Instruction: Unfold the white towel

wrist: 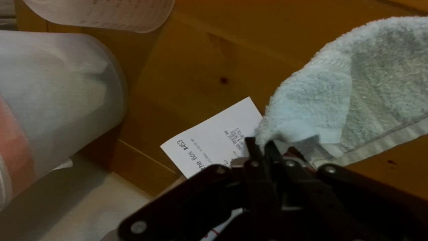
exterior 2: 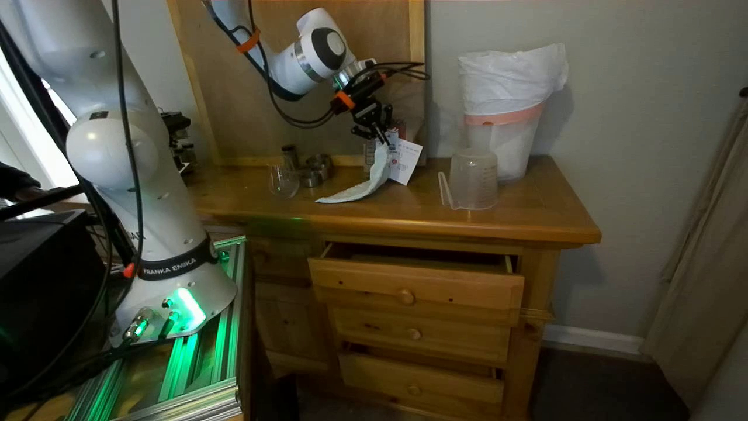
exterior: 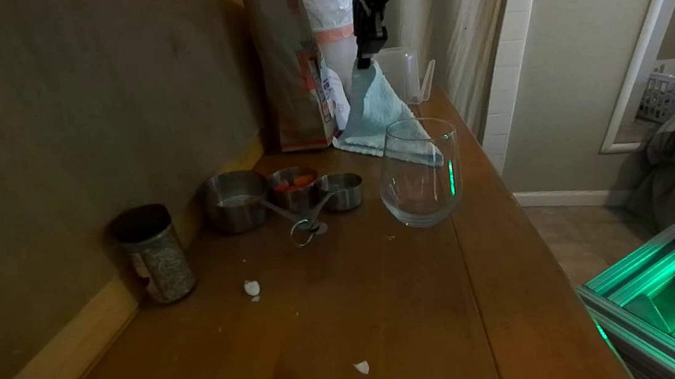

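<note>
- The towel (exterior: 381, 111) is in the upper centre of an exterior view: one corner is up off the table (exterior: 375, 322), and the rest slopes down like a tent to a long lower edge lying on it.
- The gripper (wrist: 259, 143) is closed narrow on that corner; in the wrist view its jaws stand close together with the cloth pinched between them.
- Done, as I judge it: the grasp and the lift. In an exterior view the towel shows edge-on at the centre as a thin curve, which suggests much of it is opened out.
- Not certain: in the wrist view, right of centre, a paler patch near the held corner may be a turned-over layer or only light; I cannot tell.
- Left to do, I think: lay the raised part flat, then let go.
- Just beside the held corner is the receipt (wrist: 214, 142), its edge covered by cloth in the wrist view.
- The glass (exterior 2: 284, 182) is left of the towel's low end, near but apart; spreading that way could nudge it.
- Farther out are the cups (exterior: 237, 205), at centre left, and the jug (exterior 2: 474, 182), right of centre.
</note>
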Available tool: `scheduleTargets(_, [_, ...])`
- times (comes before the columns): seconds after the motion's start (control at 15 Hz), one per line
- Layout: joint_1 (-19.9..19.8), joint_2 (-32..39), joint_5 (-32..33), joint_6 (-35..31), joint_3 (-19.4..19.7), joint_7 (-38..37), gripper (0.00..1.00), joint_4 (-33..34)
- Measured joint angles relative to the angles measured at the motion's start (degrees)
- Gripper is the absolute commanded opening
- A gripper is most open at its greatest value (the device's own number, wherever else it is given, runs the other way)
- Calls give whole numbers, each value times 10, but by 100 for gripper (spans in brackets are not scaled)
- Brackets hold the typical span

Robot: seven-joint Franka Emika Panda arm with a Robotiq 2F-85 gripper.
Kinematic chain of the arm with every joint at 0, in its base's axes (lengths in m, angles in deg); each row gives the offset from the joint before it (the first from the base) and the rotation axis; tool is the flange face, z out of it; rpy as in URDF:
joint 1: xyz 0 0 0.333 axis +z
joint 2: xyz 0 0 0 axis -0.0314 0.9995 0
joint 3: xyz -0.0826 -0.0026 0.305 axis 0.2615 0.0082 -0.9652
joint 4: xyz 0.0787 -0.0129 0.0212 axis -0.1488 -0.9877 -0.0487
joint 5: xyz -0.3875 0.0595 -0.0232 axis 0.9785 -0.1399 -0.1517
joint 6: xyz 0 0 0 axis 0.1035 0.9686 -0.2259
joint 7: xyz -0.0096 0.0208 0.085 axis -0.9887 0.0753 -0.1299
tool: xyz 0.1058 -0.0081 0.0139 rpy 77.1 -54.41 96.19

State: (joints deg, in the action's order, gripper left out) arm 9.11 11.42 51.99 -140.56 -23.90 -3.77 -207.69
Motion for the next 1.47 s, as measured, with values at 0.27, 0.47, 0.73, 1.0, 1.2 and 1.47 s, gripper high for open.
scheduleTargets(0.27, [-6, 38, 92, 1, 2, -97, 32, 32])
scheduleTargets(0.47, [-7, 63, 128, 6, 6, -148, 46, 49])
scheduleTargets(0.73, [-7, 73, 142, 9, 17, -189, 73, 61])
scheduleTargets(1.0, [-7, 65, 145, 35, 21, -209, 99, 65])
scheduleTargets(1.2, [-4, 62, 80, 57, 18, -174, 100, 49])
scheduleTargets(1.47, [1, 62, -86, 57, 4, -66, 100, 18])
